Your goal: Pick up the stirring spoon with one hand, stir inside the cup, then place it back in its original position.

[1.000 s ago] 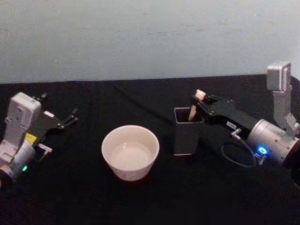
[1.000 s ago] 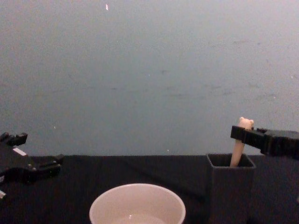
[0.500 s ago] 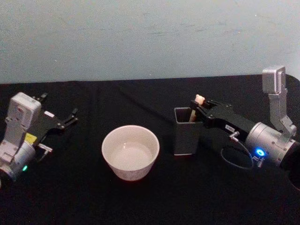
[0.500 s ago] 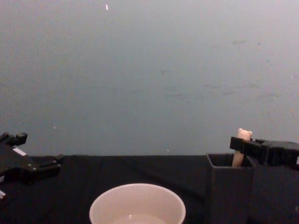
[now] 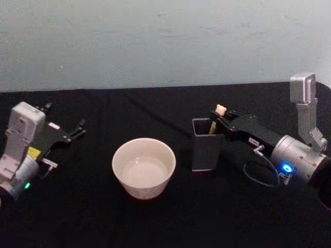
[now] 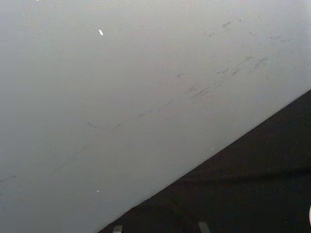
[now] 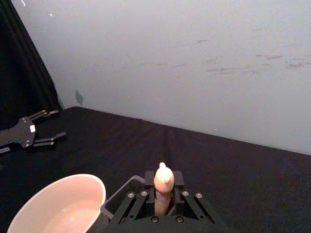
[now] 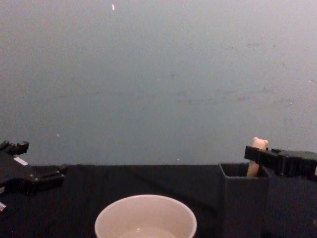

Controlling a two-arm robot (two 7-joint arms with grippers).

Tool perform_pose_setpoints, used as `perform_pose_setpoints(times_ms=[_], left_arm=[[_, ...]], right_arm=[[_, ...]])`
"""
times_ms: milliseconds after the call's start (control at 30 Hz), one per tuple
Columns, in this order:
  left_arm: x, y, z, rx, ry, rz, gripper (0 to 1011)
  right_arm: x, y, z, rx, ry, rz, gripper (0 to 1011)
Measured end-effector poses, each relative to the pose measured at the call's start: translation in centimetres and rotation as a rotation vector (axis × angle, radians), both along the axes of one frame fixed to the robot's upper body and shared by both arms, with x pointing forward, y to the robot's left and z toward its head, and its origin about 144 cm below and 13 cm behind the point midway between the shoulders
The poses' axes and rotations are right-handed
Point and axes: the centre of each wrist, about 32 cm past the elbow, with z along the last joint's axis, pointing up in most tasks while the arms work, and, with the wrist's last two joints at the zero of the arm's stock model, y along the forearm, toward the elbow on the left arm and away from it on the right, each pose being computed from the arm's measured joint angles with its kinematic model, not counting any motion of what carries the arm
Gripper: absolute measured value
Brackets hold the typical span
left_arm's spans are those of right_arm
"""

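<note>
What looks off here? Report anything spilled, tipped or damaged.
Nothing stands out. The cup sits upright, the holder stands straight, and the right pincer grips the spoon inside it. The left pincer rests open, apart.

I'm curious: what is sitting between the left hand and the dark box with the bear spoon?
The cup, seen in the head view, sits between the left hand and the holder box.

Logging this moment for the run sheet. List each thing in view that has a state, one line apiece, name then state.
stirring spoon: upright in the holder, bear head above the rim, clamped by the right gripper.
holder: upright on the table, open-topped, spoon inside.
cup: upright, left of the holder.
right gripper: shut on the spoon handle, at the holder's top.
left gripper: open, holding nothing, far left over the table.
</note>
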Motion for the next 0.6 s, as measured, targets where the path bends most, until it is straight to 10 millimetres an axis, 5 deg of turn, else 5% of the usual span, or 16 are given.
perform_pose_setpoints(times_ms=[600], left_arm=[[0.00, 0.00, 0.00, 0.000, 0.000, 0.000, 1001]], right_arm=[[-0.02, 0.04, 0.17, -0.002, -0.010, 0.002, 218]])
